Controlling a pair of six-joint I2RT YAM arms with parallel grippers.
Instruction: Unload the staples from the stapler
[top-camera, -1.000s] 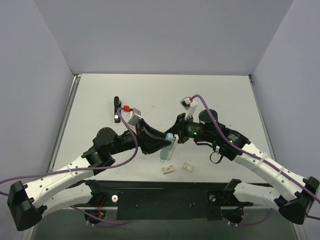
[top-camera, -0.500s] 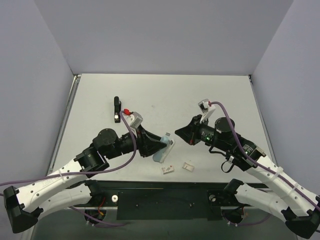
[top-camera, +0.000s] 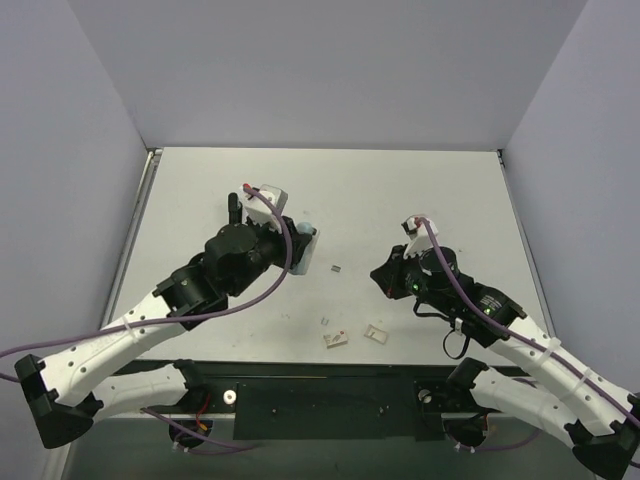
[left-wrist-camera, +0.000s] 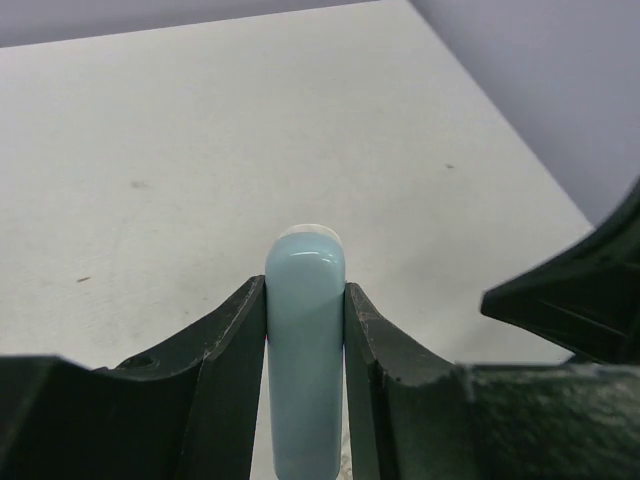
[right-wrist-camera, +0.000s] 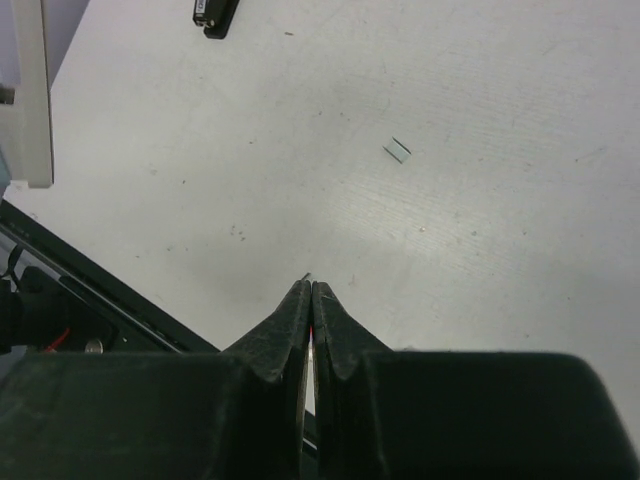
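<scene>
The light-blue stapler stands upright between the jaws of my left gripper, which is shut on its sides. In the top view, the left gripper holds the stapler above the table's left-middle. A short strip of staples lies on the table between the two arms, also visible as staples in the right wrist view. My right gripper is shut, with a tiny sliver on the table beyond its tip that I cannot identify. From above, the right gripper sits right of the strip.
A slim black bar lies at the back left, seen as the black bar from the right wrist. Two white squarish scraps lie near the front edge. The table's dark front rail runs close below the right gripper.
The left gripper has carried the stapler back and left, away from the right gripper. The right gripper has pulled off to the right. A staple strip now lies on the table between them.
</scene>
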